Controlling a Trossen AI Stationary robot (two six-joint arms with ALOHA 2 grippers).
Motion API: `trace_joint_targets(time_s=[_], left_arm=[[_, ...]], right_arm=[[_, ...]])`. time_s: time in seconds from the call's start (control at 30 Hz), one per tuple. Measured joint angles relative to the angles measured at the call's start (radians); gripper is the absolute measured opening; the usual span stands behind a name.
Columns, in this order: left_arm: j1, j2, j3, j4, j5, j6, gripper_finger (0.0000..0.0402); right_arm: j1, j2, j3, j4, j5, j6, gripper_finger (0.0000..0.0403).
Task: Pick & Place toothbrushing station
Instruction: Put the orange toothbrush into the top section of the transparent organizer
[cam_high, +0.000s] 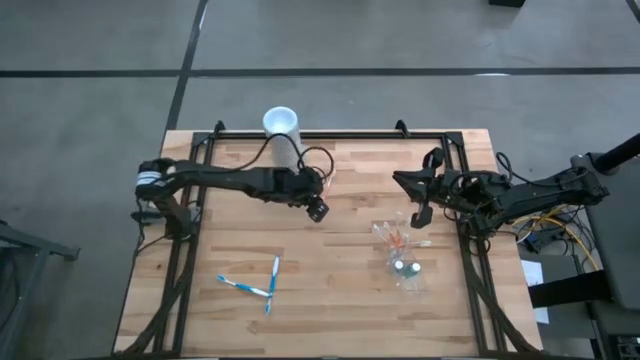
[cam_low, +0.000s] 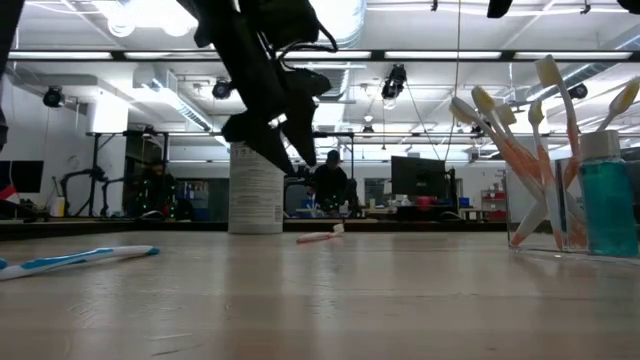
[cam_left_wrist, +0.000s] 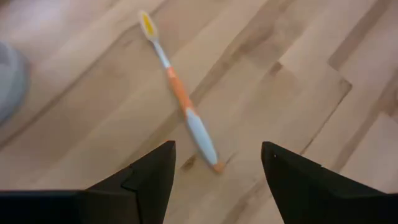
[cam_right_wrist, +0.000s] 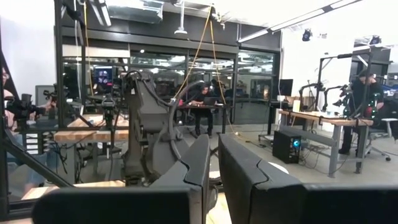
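While my left gripper (cam_left_wrist: 214, 171) hangs spread above the light, slippery orange-and-white toothbrush (cam_left_wrist: 182, 98) at the table's twelve o'clock, I'd pinch mid-handle; right gripper (cam_right_wrist: 213, 163) pressed together.

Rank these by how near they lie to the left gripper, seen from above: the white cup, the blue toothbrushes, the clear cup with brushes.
Measured from the left gripper in the high view:
1. White cup, at the table's far edge, just behind the arm.
2. Blue toothbrushes, lying loose on the near left of the table; close to the white cup's distance, so hard to call.
3. Clear cup, on the right side, by the right gripper.
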Motion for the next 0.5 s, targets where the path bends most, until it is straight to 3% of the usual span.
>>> trace_joint_targets(time_s=[0.5], left_arm=[[0.003,0.152,0.004,0.081,0.056,-0.065,0.0243]], right_arm=[[0.0,0.0,0.0,-0.001,0.0,0.0,0.0028]])
